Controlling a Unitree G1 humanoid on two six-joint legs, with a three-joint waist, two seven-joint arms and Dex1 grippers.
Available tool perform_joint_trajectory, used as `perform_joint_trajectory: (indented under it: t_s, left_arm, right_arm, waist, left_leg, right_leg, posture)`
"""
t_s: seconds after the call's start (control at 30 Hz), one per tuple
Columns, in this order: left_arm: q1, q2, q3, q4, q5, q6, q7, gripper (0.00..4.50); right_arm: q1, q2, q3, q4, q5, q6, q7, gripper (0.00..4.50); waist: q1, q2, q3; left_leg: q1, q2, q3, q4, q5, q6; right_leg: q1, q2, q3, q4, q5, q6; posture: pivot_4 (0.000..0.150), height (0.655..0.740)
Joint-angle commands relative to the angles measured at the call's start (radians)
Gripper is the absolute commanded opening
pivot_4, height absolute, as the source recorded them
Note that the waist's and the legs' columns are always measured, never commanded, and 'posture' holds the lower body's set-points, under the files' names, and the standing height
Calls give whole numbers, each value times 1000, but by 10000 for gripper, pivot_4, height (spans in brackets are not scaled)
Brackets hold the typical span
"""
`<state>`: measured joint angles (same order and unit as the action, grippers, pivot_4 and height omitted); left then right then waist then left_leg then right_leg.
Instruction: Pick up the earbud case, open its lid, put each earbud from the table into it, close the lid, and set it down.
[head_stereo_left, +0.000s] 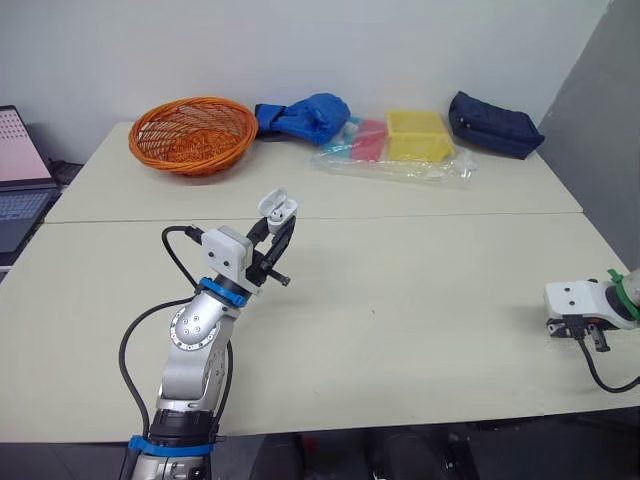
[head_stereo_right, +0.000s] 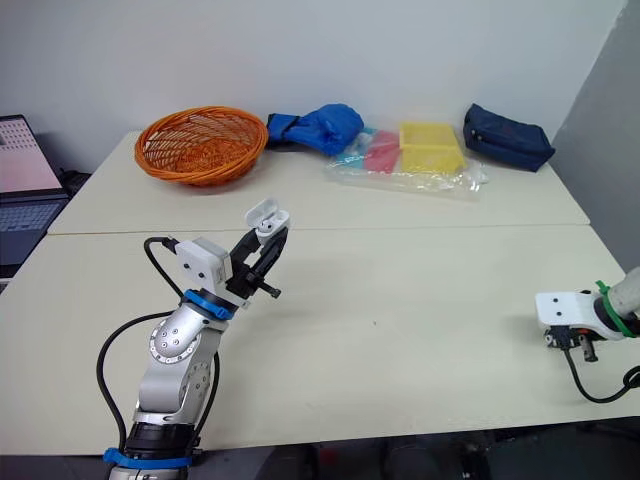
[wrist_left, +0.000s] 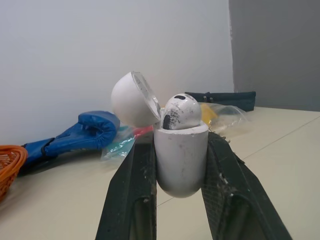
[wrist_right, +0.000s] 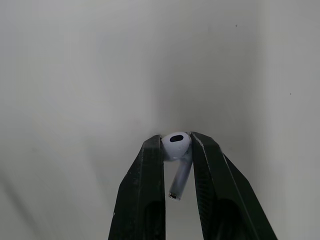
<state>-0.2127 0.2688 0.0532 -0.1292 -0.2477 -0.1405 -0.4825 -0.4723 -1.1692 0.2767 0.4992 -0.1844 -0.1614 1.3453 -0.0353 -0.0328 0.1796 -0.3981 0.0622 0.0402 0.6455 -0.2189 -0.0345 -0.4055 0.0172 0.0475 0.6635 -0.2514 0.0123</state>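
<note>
Gripping the case (head_stereo_left: 277, 207) by its body in the left jaws, closed narrow on both sides of it and raised off the tabletop (head_stereo_left: 400, 290). Standing upright there, lid (wrist_left: 134, 99) swung back open, with one earbud (wrist_left: 181, 111) seated inside and poking above the rim. Pinching the second earbud (wrist_right: 176, 145) by its head in the right jaws, nearly shut on it, stem pointing back between the fingers. Holding those right jaws low over the tabletop's right side, well apart from the left jaws, with a broad stretch of tabletop between.

Lying beyond the left jaws along the far edge: orange basket (head_stereo_left: 192, 133) and blue glove (head_stereo_left: 305, 117). Farther across, beyond the gap between the two jaws: clear bag (head_stereo_left: 400, 160) with a yellow box (head_stereo_left: 418, 135) and a pink item (head_stereo_left: 370, 140), then a navy pouch (head_stereo_left: 494, 125). Off the tabletop, outboard of the left jaws: laptop (head_stereo_left: 22, 180).
</note>
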Motion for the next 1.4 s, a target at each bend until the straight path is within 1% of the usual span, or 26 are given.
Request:
perform_joint_trajectory:
  t_s: [0.03, 0.13, 0.2, 0.27, 0.47, 0.6, 0.7, 0.8, 0.97, 1.1, 1.23, 1.4]
  left_arm:
    - [-9, 3, -1, -57, 1, -9, 6, 7853]
    - [-13, 4, -1, -56, 0, -6, 6, 7853]
    - [-20, 2, -4, -53, 1, -4, 5, 7853]
    - [-24, 2, -6, -51, 0, -3, 4, 7853]
    - [-26, 2, -7, -47, -3, -4, 0, 7853]
    - [-26, 1, -6, -45, -4, -5, 1, 7853]
    - [-29, 0, -6, -44, -5, -3, 1, 7853]
    - [-27, 0, -6, -44, -3, -5, 2, 7853]
    - [-23, 1, -3, -47, -1, -5, 5, 7853]
    - [-13, 0, -2, -52, 1, -9, 10, 7853]
    - [-10, -3, -5, -50, 2, -12, 12, 7853]
    - [-25, -12, -11, -28, 6, -23, 17, 7853]
  right_arm:
    - [-6, 19, -27, 6, -14, 11, -47, 3920]
    - [2, 18, -32, 6, -18, 5, -43, 3920]
    - [18, 19, -41, 0, -13, 20, -47, 11372]
    - [35, 15, -47, -7, -11, 16, -49, 17212]
    - [67, 6, -68, -24, -12, 20, -44, 17212]
    - [71, 1, -71, -21, -20, 24, -43, 17212]
    - [50, -1, -58, 13, -50, -32, -62, 17212]
    - [10, 3, -35, 65, -89, -116, -84, 17212]
    - [-42, 16, -24, 122, -99, -139, -71, 17212]
    - [-15, -1, -34, 91, -66, -108, -25, 17212]
    - [4, -12, -44, 70, -60, -106, -21, 17212]
    - [41, -30, -71, 26, -41, -81, -12, 17212]
  waist:
    - [-1, 0, 0]
    - [-1, 0, 0]
    - [0, 0, 0]
    - [1, 0, 0]
    - [2, -1, -1]
    - [3, -1, -1]
    - [4, -1, -1]
    - [3, -1, -1]
    - [3, -1, -1]
    - [4, -1, -1]
    - [5, -1, -1]
    - [6, -1, -1]
  left_leg:
    - [0, 0, 0, 0, 0, 0]
    - [1, 0, 2, 1, 1, 1]
    - [1, 0, 2, 1, 1, 2]
    - [1, 0, 2, 1, 1, 2]
    - [0, 0, 1, -1, 1, 2]
    - [0, 0, 1, 0, 1, 2]
    - [0, 0, 1, 0, 1, 2]
    - [0, 0, 2, 0, 1, 2]
    - [0, -1, 3, 1, 1, 2]
    - [0, -1, 3, 0, 1, 2]
    - [0, -1, 2, -1, 1, 2]
    - [0, -1, 1, -1, 1, 2]
  right_leg:
    - [0, 0, 0, 0, 1, -1]
    - [0, 0, 2, 1, 2, -1]
    - [0, 0, 2, 1, 2, -1]
    - [0, 0, 2, 1, 2, -1]
    - [0, 0, 1, 0, 4, 3]
    - [0, 0, 0, 0, 4, 3]
    - [0, 0, 0, 0, 2, 0]
    - [0, 0, 1, 0, 2, 0]
    - [0, -1, 3, 0, 2, 0]
    - [0, -1, 3, 0, 2, 0]
    - [0, -1, 2, 0, 4, 4]
    - [0, -1, 1, 0, 4, 4]
  posture:
    - [1500, 7400]
    - [1500, 7400]
    - [1500, 7400]
    - [1500, 7400]
    - [1500, 7400]
    - [1500, 7400]
    - [1500, 7400]
    - [1500, 7400]
    - [1500, 7400]
    - [1500, 7400]
    - [1500, 7400]
    - [1500, 7400]
